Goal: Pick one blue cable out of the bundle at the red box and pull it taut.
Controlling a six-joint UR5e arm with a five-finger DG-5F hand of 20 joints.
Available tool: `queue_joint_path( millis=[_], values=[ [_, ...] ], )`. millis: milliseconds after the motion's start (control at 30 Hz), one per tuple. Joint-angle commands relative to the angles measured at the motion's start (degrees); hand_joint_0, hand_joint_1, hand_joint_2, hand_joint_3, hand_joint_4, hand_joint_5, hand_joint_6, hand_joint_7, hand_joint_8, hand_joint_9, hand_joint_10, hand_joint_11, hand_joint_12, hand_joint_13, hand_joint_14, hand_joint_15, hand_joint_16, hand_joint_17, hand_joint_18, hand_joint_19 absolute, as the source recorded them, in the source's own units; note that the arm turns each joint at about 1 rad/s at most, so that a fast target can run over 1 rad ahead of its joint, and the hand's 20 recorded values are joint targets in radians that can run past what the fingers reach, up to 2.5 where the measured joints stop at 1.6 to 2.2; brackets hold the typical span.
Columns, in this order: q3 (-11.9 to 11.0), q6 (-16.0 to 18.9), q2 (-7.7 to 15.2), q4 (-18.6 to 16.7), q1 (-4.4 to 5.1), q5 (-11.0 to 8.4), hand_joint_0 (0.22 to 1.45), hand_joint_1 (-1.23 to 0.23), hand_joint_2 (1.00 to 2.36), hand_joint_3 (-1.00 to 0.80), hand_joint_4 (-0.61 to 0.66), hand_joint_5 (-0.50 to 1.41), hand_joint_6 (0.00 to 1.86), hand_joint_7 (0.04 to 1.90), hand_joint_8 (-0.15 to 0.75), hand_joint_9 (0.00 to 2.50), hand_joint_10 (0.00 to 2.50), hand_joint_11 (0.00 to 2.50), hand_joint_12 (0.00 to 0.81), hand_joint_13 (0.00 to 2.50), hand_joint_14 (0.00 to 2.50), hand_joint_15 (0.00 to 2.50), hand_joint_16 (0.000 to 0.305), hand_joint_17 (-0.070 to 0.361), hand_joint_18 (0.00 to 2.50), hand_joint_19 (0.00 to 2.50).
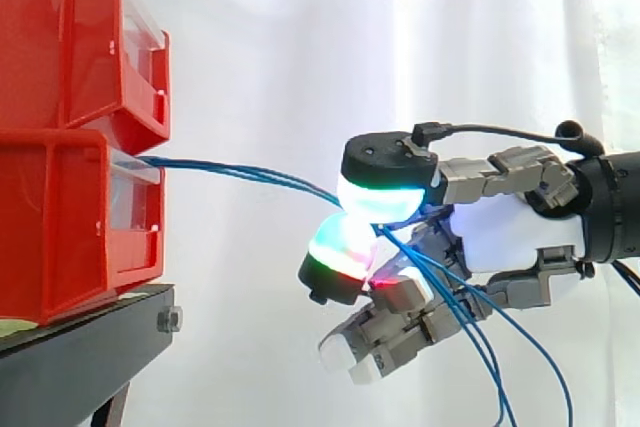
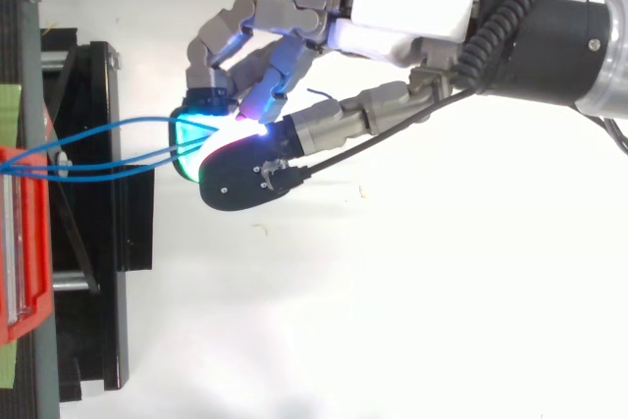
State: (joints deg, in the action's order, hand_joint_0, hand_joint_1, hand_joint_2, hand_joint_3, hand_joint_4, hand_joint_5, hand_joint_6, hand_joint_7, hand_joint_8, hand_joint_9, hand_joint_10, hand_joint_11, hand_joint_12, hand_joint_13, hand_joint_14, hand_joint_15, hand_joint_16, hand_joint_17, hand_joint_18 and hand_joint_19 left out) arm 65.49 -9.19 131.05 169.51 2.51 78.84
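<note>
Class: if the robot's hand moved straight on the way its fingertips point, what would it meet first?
Likely the lower red bin, where the blue cables pinched in the hand emerge; the gap between looks free. From above it lines up near the bin's edge.

No txt, nos. or signs I can read; tiny print on the arm wrist too small.

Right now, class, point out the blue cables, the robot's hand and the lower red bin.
blue cables point(image 1: 230, 172), side view, on the stretch running left of the hand.
hand point(image 1: 505, 232), side view, on its white palm.
lower red bin point(image 1: 60, 237), side view, on its side wall.
</note>
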Motion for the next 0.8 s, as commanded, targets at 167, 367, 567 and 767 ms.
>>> queue_joint_path(
  millis=[167,367,567,767],
  values=[
    [-2.0,2.2,0.0,4.8,0.21,0.00,0.65,-0.76,1.02,-0.20,0.13,-0.20,0.91,0.91,0.380,1.15,0.01,1.26,0.374,0.95,0.02,0.64,0.055,0.125,0.51,0.33],
    [-3.5,2.3,0.0,9.4,0.56,0.00,0.65,-0.77,1.02,-0.20,0.14,-0.20,0.90,0.91,0.382,1.15,0.01,1.27,0.371,1.09,0.03,0.86,0.055,0.124,0.58,0.40],
    [-4.4,3.1,0.0,11.4,0.56,0.00,0.67,-0.80,1.02,-0.23,0.13,-0.20,0.90,0.87,0.382,1.14,0.01,1.27,0.374,1.11,0.03,0.88,0.055,0.124,0.60,0.41],
    [-4.5,3.7,0.0,11.9,0.56,0.00,0.69,-0.84,1.01,-0.29,0.14,-0.20,0.90,0.88,0.377,1.14,0.01,1.28,0.371,1.11,0.03,0.90,0.055,0.123,0.61,0.41]
  ],
)
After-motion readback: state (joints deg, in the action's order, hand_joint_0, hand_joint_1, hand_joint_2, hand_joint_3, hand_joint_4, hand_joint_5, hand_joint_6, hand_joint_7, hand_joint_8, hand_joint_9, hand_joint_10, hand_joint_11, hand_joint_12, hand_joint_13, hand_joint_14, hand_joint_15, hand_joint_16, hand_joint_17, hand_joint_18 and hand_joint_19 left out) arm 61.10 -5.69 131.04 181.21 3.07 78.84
